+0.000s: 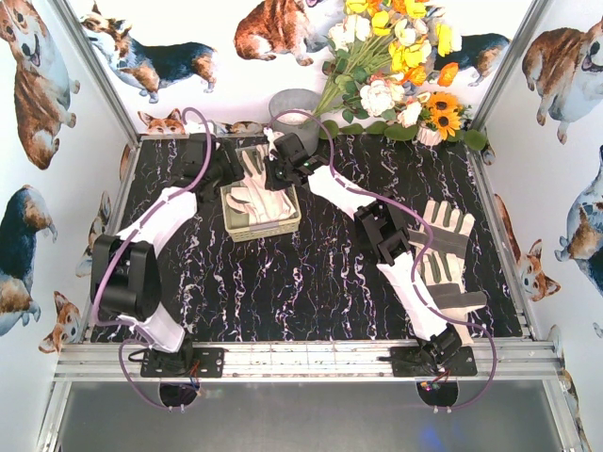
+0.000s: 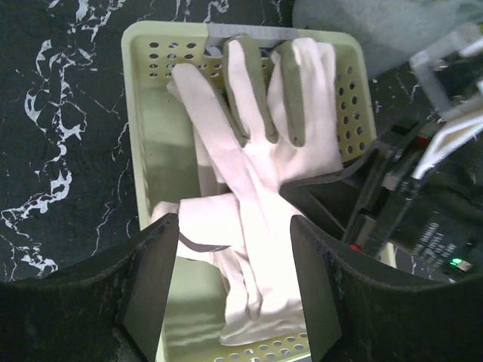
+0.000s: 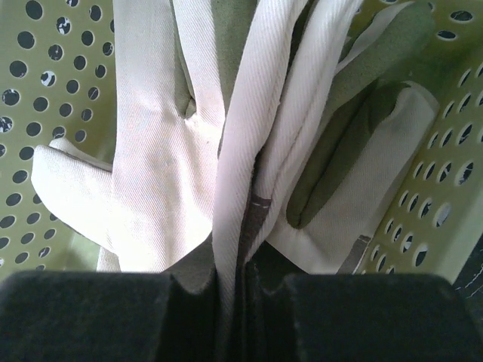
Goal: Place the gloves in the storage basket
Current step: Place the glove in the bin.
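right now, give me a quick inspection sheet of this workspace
surface: black marbled table, nothing spilled seen
job's things: storage basket holds gloves; two more gloves lie on the table at right, partly under the right arm
clutter: grey bucket and flower bunch at the far edge
grippers: left gripper open over the basket; right gripper shut on a glove in the basket
cables: purple cables loop along both arms
surroundings: corgi-print walls, metal frame rail

Black marbled table [image 1: 311, 282], basket [image 1: 267, 227], gloves [image 1: 452, 240], bucket [image 1: 294, 104]
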Action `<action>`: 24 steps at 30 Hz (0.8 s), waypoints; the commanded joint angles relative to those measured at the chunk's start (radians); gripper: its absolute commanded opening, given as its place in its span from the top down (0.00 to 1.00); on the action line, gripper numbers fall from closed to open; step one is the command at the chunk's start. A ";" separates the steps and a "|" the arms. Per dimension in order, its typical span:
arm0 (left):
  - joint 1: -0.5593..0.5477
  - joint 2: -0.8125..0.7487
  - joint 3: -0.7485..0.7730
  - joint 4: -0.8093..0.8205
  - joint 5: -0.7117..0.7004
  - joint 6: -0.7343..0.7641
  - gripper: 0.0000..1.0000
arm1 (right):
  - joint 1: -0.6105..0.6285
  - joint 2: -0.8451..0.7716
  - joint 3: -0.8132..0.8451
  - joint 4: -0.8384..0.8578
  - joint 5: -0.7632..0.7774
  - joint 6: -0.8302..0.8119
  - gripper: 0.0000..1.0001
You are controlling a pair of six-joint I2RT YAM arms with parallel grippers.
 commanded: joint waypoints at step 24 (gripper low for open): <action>0.095 0.513 0.536 -0.466 0.292 0.209 0.57 | -0.019 -0.023 0.027 0.066 -0.023 0.143 1.00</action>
